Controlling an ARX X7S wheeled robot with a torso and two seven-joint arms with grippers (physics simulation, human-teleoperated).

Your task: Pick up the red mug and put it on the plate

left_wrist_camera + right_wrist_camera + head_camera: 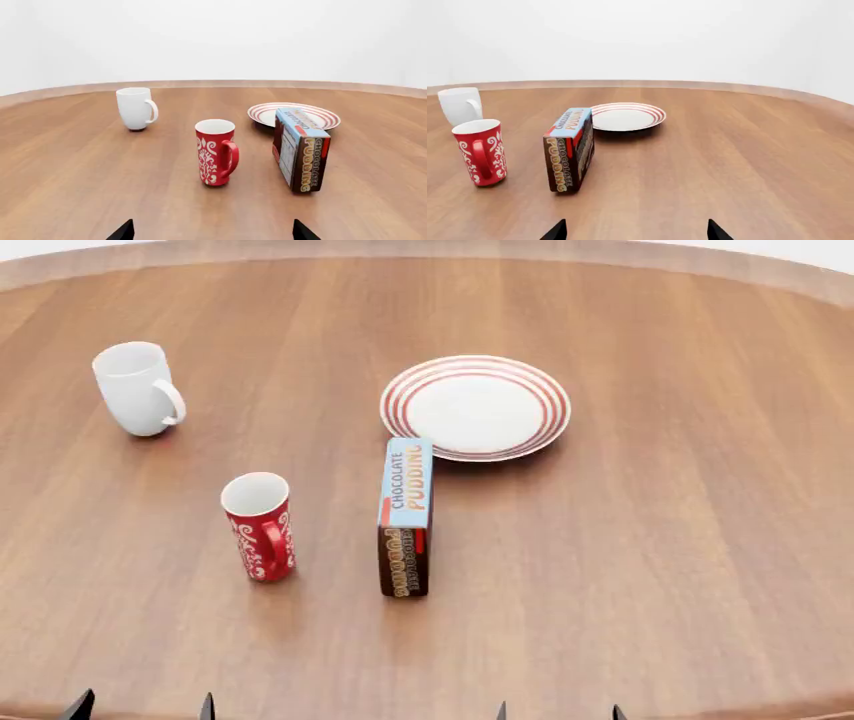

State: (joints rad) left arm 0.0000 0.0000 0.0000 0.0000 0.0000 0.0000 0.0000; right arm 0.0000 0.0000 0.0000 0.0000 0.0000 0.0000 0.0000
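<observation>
The red mug (259, 527) with its white swirly pattern stands upright on the wooden table, left of centre in the head view, handle toward me; it also shows as the red mug (215, 152) and the red mug (480, 152). The plate (475, 406) with red rings lies farther back, empty; it appears again as the plate (294, 115) and the plate (626, 116). My left gripper (142, 708) is open at the table's near edge, well short of the mug. My right gripper (558, 712) is open too, near the front edge. Only the fingertips (124, 231) show in each wrist view.
A chocolate pudding box (406, 517) stands on its long edge between the mug and the plate. A plain white mug (138, 388) stands at the back left. The round wooden table (694, 540) stretches bare to the right.
</observation>
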